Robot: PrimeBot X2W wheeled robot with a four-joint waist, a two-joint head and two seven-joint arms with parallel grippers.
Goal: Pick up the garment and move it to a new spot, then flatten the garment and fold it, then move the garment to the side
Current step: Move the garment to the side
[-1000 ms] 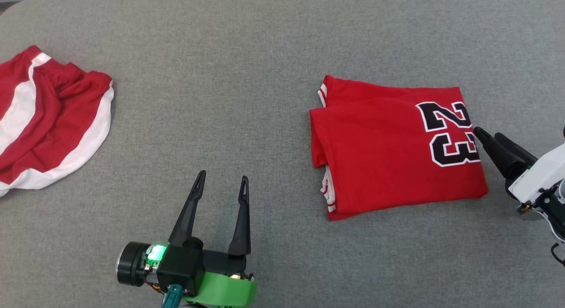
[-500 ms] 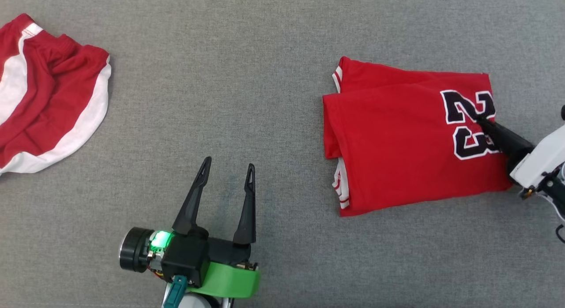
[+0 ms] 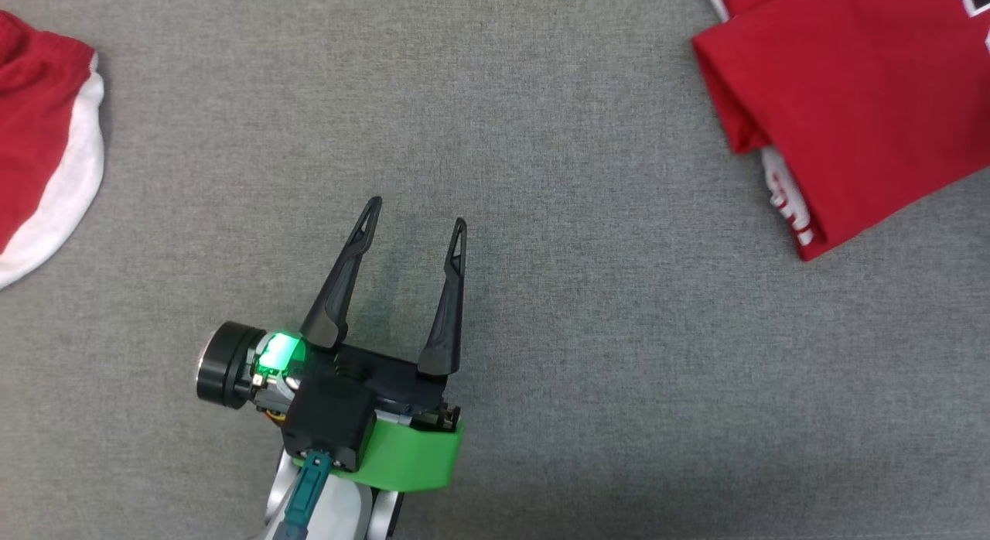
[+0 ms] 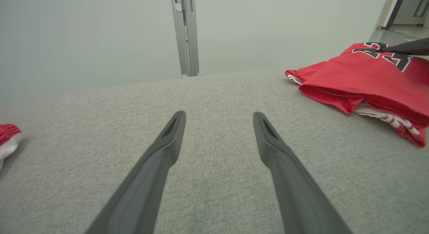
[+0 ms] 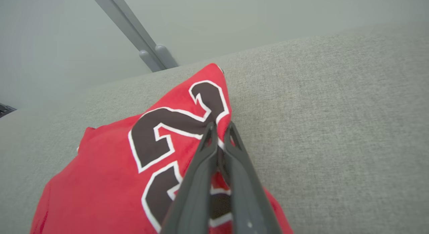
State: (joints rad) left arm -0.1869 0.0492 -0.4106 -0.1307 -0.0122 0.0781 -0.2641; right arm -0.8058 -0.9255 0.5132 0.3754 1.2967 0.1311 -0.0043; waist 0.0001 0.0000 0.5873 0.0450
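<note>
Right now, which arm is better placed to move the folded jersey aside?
Right. The right gripper is shut on the jersey at its number; the left gripper hangs open over the grey surface, apart from the jersey.

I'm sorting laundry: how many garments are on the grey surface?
2. A folded red jersey lies at the head view's upper right, pinched by the right gripper; a red-and-white garment lies at the far left, partly out of frame.

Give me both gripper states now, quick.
Left gripper: open, empty.
Right gripper: shut on the red jersey.
</note>
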